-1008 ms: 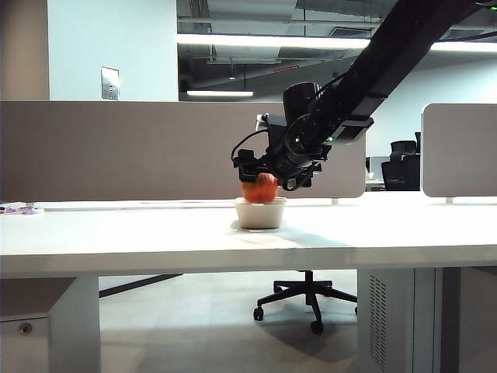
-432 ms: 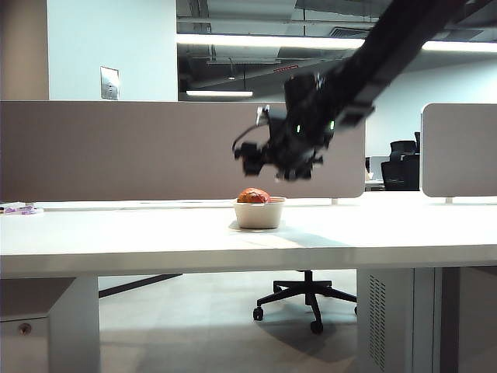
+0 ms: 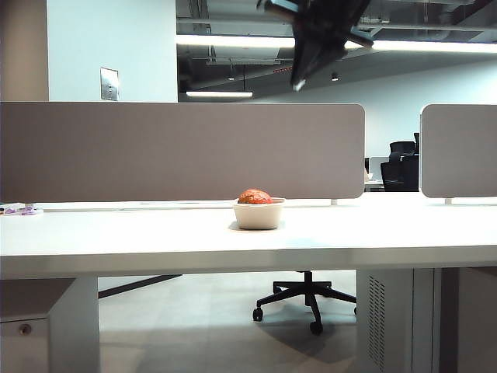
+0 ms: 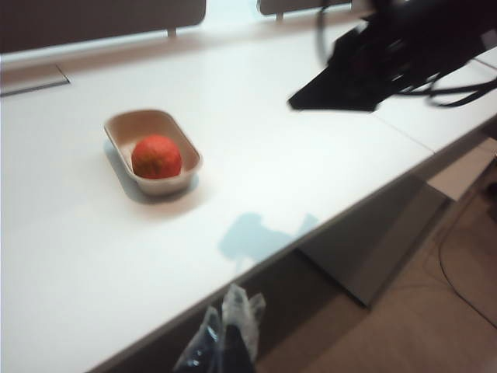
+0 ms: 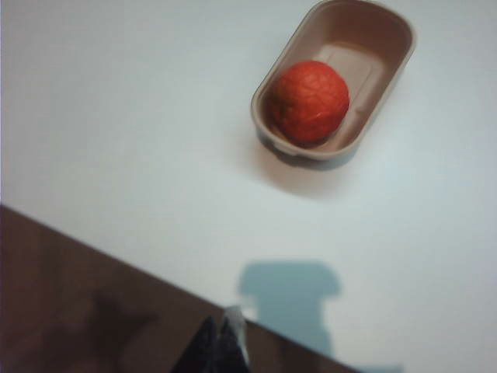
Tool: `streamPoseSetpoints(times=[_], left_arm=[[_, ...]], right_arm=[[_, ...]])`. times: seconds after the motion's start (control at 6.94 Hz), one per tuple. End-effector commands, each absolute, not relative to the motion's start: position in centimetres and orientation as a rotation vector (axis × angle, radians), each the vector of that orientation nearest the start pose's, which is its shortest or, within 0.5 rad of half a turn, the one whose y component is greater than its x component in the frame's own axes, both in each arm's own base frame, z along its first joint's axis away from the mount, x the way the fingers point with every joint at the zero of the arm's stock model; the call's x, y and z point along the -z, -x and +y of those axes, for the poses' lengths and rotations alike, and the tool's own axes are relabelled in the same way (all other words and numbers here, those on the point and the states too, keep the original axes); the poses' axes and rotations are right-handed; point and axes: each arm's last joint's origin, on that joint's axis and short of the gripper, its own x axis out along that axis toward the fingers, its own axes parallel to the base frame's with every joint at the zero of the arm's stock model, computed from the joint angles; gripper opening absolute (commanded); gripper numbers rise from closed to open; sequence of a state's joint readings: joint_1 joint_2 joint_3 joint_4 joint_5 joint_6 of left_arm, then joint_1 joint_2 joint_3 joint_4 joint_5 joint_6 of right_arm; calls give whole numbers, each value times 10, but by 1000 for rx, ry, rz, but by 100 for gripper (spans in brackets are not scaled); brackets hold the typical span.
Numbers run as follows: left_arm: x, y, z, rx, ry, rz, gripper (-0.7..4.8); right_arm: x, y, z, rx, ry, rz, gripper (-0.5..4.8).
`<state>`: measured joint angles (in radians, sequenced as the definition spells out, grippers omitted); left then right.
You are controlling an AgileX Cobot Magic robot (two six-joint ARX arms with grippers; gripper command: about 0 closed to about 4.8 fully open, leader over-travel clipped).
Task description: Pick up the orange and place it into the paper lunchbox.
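The orange [image 3: 254, 196] sits inside the paper lunchbox [image 3: 260, 215] on the white table; nothing touches it. It also shows in the left wrist view as the orange [image 4: 156, 156] in the lunchbox [image 4: 116, 128], and in the right wrist view as the orange [image 5: 309, 101] in the lunchbox [image 5: 264, 101]. My right gripper [image 3: 299, 81] hangs high above the box, shut and empty; its tips [image 5: 227, 332] are pressed together. My left gripper [image 4: 229, 322] hovers off the table's front edge, far from the box, fingers together with nothing between them.
The white table [image 3: 116, 233] has grey divider panels [image 3: 182, 151] along its back. A small object [image 3: 19, 208] lies at the far left. The right arm [image 4: 388, 54] crosses above the table. An office chair [image 3: 307, 295] stands underneath.
My right gripper let go of the orange into the lunchbox, rose steeply to the top of the exterior view and shut. The orange settled lower in the box.
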<state>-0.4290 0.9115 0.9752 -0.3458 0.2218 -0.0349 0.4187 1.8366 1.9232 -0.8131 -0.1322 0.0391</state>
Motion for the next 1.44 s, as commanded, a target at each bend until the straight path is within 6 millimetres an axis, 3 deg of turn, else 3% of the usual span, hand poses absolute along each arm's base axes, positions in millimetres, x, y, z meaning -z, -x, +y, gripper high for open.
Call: streamPoseSetpoints(times=[0.14, 0.43, 0.58, 0.72, 0.86, 1.01, 1.15, 1.3, 1.44], left_arm=[[-365, -166, -84, 673, 10, 282, -6], [-365, -166, -85, 696, 16, 288, -6], [-365, -165, -85, 719, 22, 291, -6], [-360, -160, -84, 714, 11, 293, -6], [-333, -148, -79, 693, -22, 209, -6], [-275, -129, -70, 688, -2, 133, -6], [-247, -118, -64, 683, 55, 133, -6], [-228, -105, -57, 641, 98, 109, -6], [-225, -100, -54, 618, 102, 91, -6]], right_arm=[[-378, -319, 152, -518, 81, 736, -3], [-374, -297, 142, -517, 67, 710, -3], [-367, -270, 129, -513, 55, 630, -3], [-334, -177, 87, -586, 4, 355, -3], [-314, -144, 68, -477, -13, 207, -3], [-289, -123, 57, -428, -12, 187, 0], [-287, -119, 56, -431, -14, 178, 0], [-287, -120, 56, -428, -13, 180, 0], [-287, -120, 56, -428, -13, 180, 0]])
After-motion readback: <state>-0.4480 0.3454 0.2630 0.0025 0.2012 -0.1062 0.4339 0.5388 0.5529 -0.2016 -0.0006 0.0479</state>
